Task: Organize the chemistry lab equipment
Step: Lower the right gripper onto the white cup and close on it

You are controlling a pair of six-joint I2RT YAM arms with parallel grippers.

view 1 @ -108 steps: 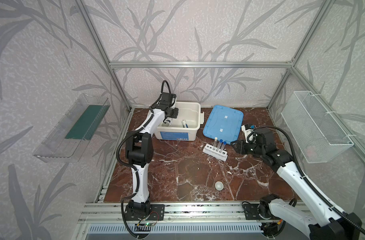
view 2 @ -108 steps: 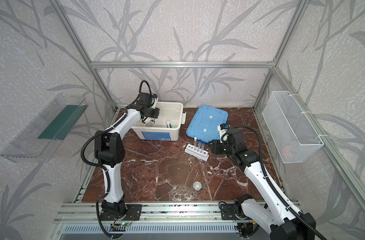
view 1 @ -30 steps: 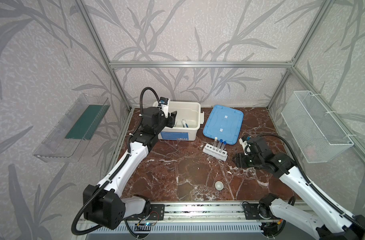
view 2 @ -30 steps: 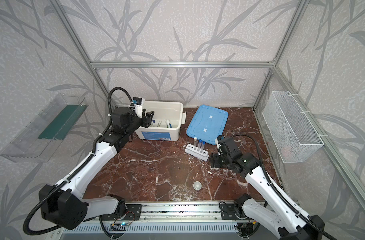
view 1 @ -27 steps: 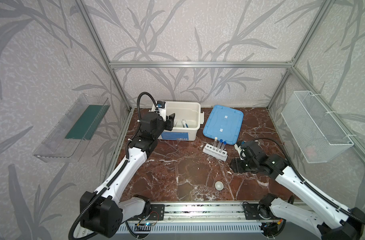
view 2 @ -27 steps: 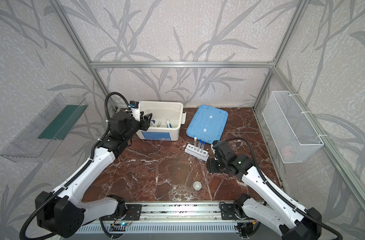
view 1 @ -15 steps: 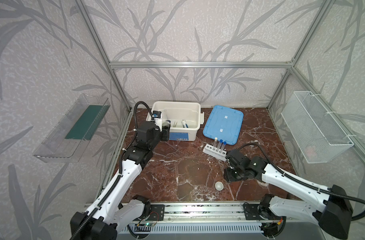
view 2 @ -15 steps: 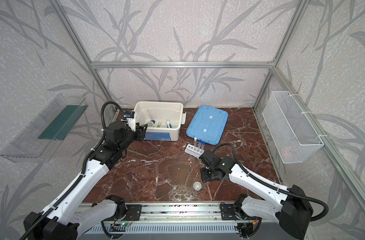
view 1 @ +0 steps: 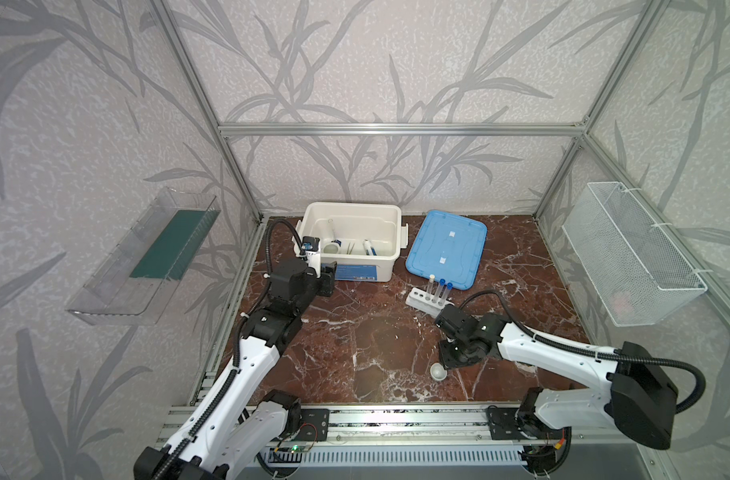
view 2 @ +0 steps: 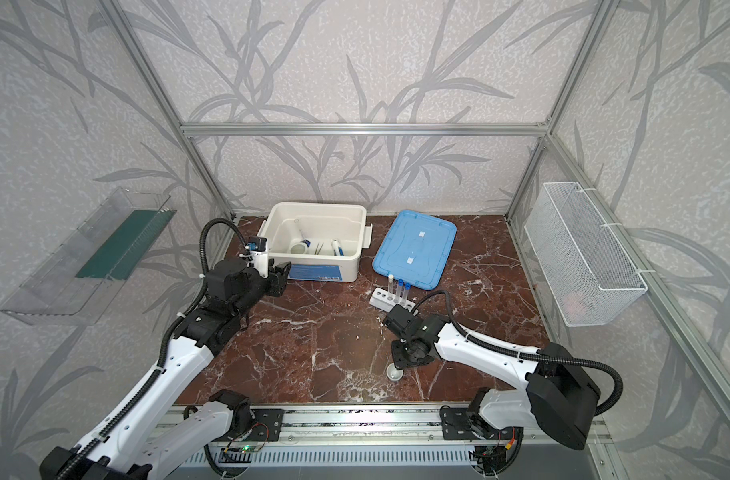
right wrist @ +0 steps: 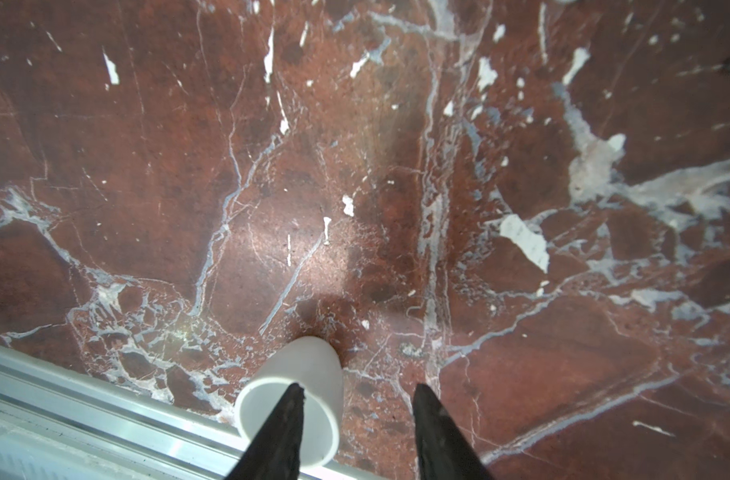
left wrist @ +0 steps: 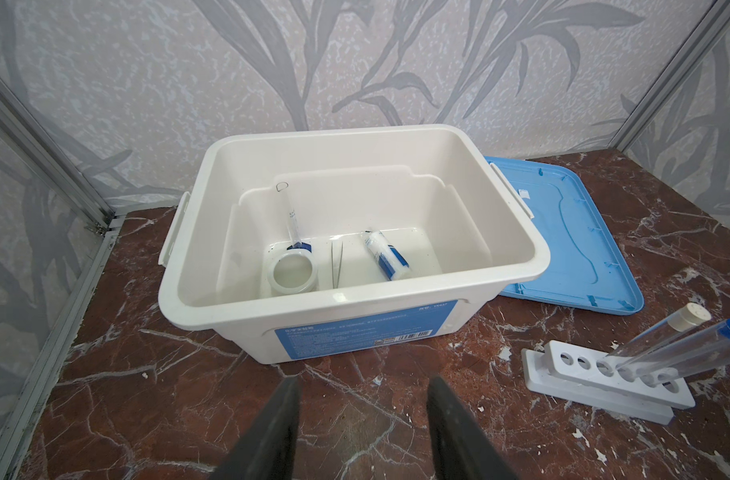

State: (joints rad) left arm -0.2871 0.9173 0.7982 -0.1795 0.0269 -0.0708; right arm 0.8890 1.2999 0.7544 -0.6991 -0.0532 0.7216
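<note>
A small white ceramic cup [view 1: 438, 371] [view 2: 394, 372] [right wrist: 290, 411] stands near the table's front edge. My right gripper [view 1: 452, 362] [right wrist: 357, 388] hangs open just above it, one finger over the cup's mouth and the other outside its wall. My left gripper [left wrist: 363, 380] [view 1: 329, 277] is open and empty in front of the white bin [left wrist: 396, 299]. Inside the bin lie a second cup [left wrist: 293, 274], a blue-based cylinder [left wrist: 290, 216], tweezers [left wrist: 336, 266] and a blue-labelled bottle [left wrist: 386, 254]. Three capped test tubes [view 1: 438, 286] stand in the rack [view 1: 416, 297].
The blue lid [view 1: 446, 249] lies flat to the right of the bin, just behind the rack. A wire basket [view 1: 633, 253] hangs on the right wall and a clear shelf [view 1: 147, 257] on the left wall. The aluminium rail [right wrist: 64, 399] runs right beside the cup.
My right gripper has swung from beside the rack forward and left to the cup, its jaws narrowing. My left gripper has drawn back out of the bin to the table in front.
</note>
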